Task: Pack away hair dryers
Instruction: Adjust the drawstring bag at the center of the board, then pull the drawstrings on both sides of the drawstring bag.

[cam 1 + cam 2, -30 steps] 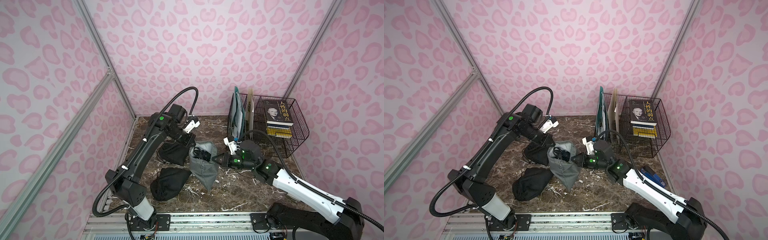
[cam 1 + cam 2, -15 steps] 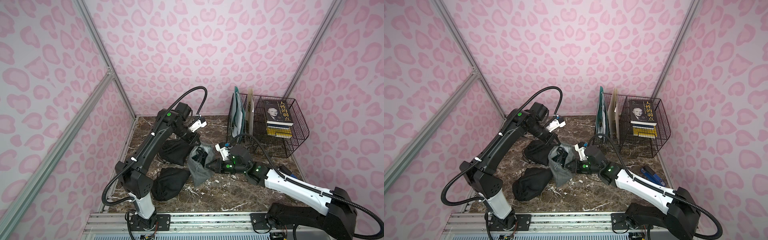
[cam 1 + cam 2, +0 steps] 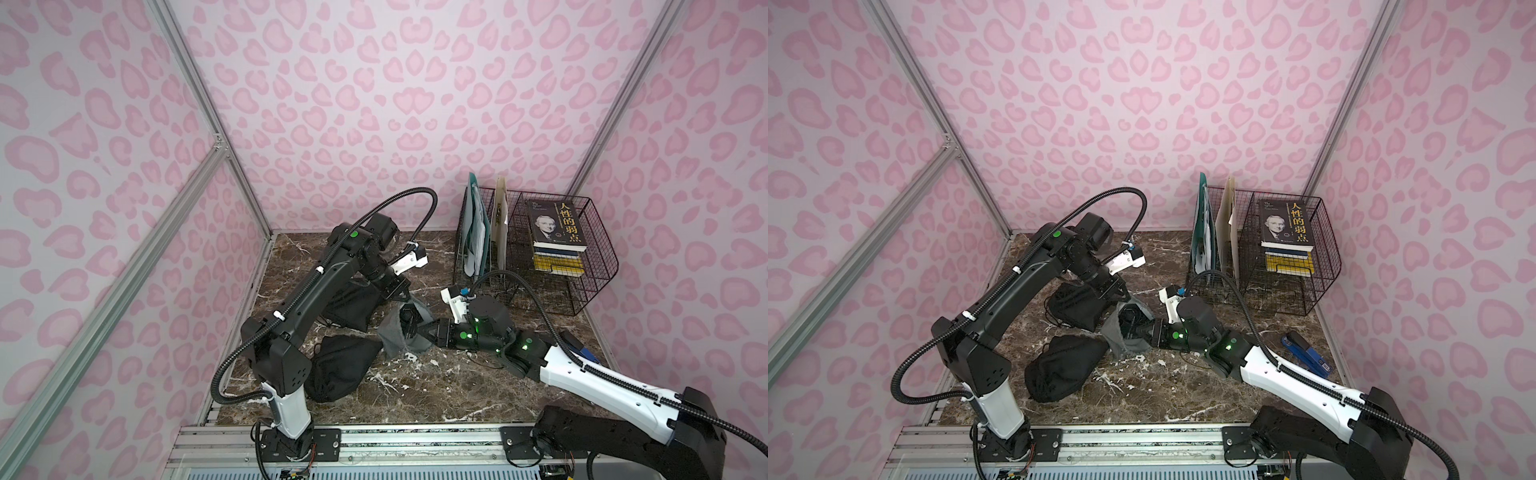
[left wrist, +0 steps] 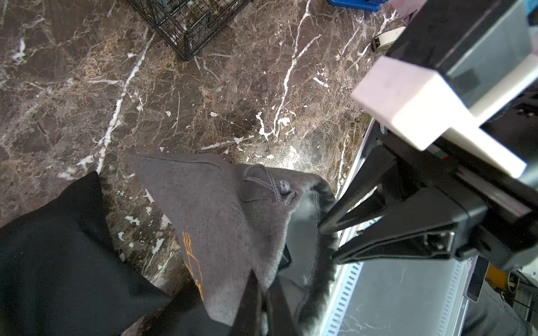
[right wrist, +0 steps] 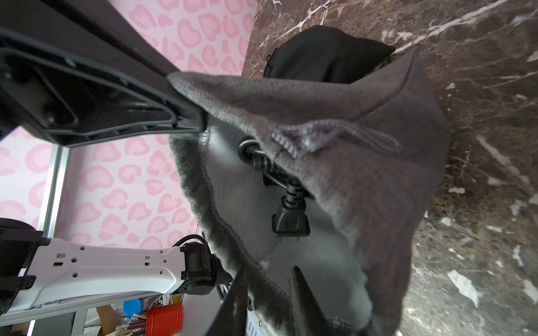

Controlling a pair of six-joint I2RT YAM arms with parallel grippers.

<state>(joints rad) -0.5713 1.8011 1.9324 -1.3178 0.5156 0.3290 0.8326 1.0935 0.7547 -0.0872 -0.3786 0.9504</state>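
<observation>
Reaching in from both front corners of the marble table (image 3: 436,386), my two arms meet at a grey pouch (image 3: 392,341) near the table's middle, seen in both top views. The left arm rises from its base, bends at the elbow and tips its wrist downward, so the left gripper (image 3: 401,297) comes at the pouch from above and behind. Its fingers are pressed together on the pouch's upper rim, holding that edge of the fabric up. The right arm lies low, stretched almost flat across the table, and the right gripper (image 3: 420,329) points sideways at the pouch's mouth. Its fingers (image 4: 366,203) stand a little apart, and in the right wrist view the near rim hangs loose between them. I see no firm pinch there.

A dark hair dryer (image 3: 409,321) sits inside the open pouch. The right wrist view shows its black plug (image 5: 289,221) and cord against the pale lining.

One bulging black pouch (image 3: 353,301) lies beneath the left forearm, just beside the grey one, and another black pouch (image 3: 345,368) lies nearer the front rail. What they contain is hidden. A wire basket (image 3: 598,270) holding books stands in the back right corner, well apart.
</observation>
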